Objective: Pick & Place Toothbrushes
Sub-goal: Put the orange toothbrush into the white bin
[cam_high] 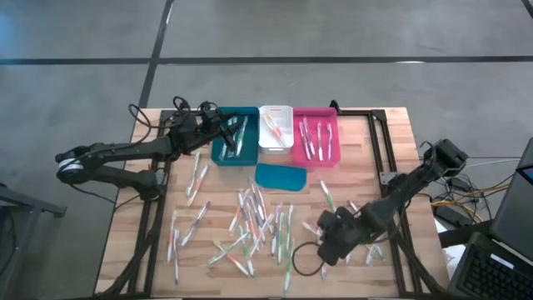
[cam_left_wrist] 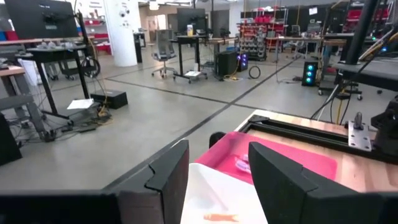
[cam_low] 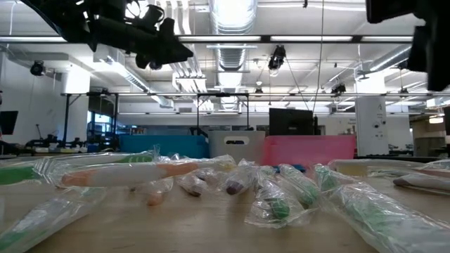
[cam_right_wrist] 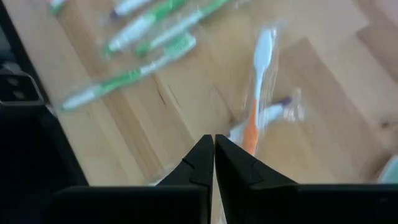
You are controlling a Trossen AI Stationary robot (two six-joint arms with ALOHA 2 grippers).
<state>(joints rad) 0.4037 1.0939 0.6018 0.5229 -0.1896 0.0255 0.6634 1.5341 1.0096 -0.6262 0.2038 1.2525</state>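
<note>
Right under the right gripper (cam_high: pixel 326 242), near the table's front edge, an orange-handled toothbrush (cam_right_wrist: pixel 252 134) lies just past its tips. Most toothbrushes (cam_high: pixel 254 225) are scattered beside it, so plenty's left; only a few sit in the teal bin (cam_high: pixel 223 154), white bin (cam_high: pixel 275 143) and pink bin (cam_high: pixel 316 158). Its fingers are pressed together, can't tell if they've caught anything. The left gripper (cam_high: pixel 226 127) hangs spread over the teal bin, empty.

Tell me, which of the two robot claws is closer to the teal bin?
The left. The left gripper hovers right over the teal bin at the table's far edge. The right gripper is shut, low over the scattered toothbrushes near the front.
</note>
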